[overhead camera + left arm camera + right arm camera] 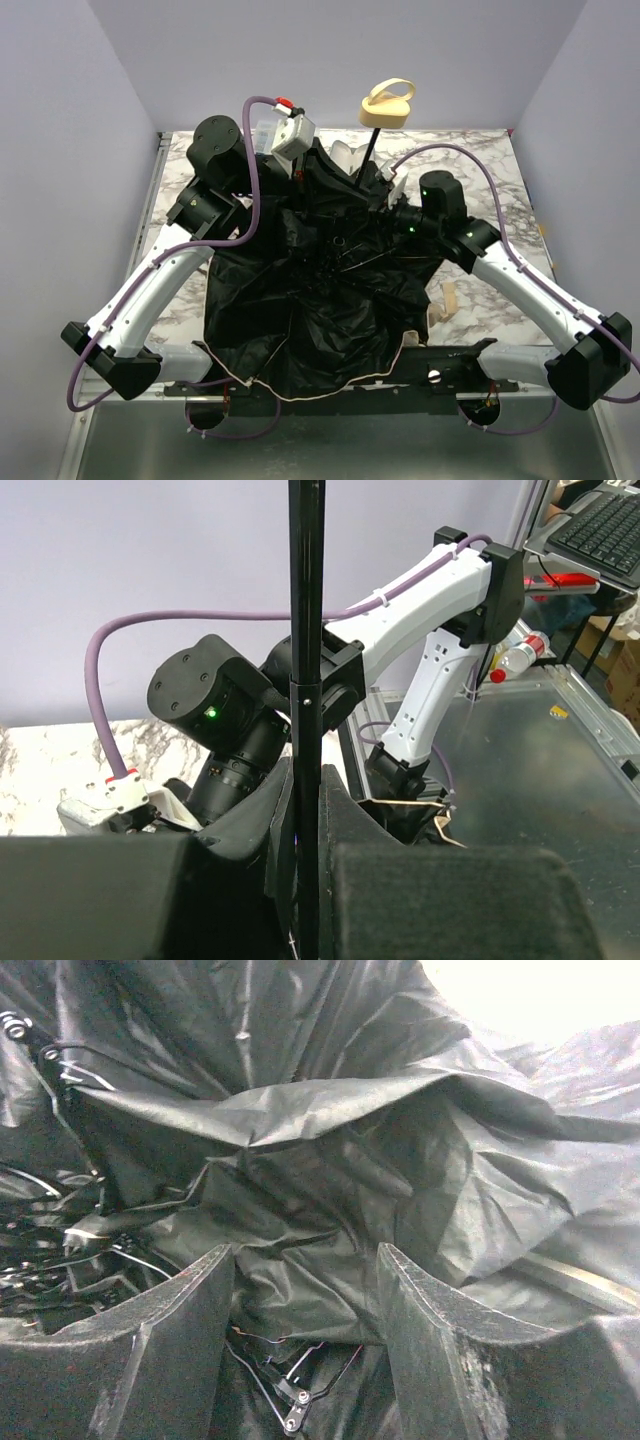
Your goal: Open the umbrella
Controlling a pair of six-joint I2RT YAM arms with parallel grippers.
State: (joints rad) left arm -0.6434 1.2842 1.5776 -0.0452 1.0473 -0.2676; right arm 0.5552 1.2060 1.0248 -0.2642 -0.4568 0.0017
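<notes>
**Fingers (450, 900) on the shaft (305, 630): umbrella (300, 300) half spread**

The left gripper (305, 815) has its two matte black, wedge-shaped fingers drawn in around the thin black shaft, which stands upright between them. The clamp looks firm, though dark pads against a dark tube hide the exact line of contact. The right gripper (305, 1260) has its fingers (160, 1350) apart, with a bulge of canopy (330, 1150) sitting in the gap and no pinch showing.

The umbrella is held above the marbled table (500, 170) between the two arms. Its canopy is slack and crumpled, with the glossy black underside facing up and a pale trim along the near hem (300, 395). The beige, loop-shaped handle (388, 103) is raised at the far end. Thin wire ribs (60, 1090) with small riveted joints show among the folds.

The step in hand is probably sliding the runner along the shaft. To do it well, the left gripper should hold the shaft steady and straight. The right gripper should seek the hard runner or rib hub, not the slippery film, which would only slide and bunch. The push should run along the shaft's axis, because a slender tube bends under side load. Folds caught on the ribs may resist spreading.
</notes>
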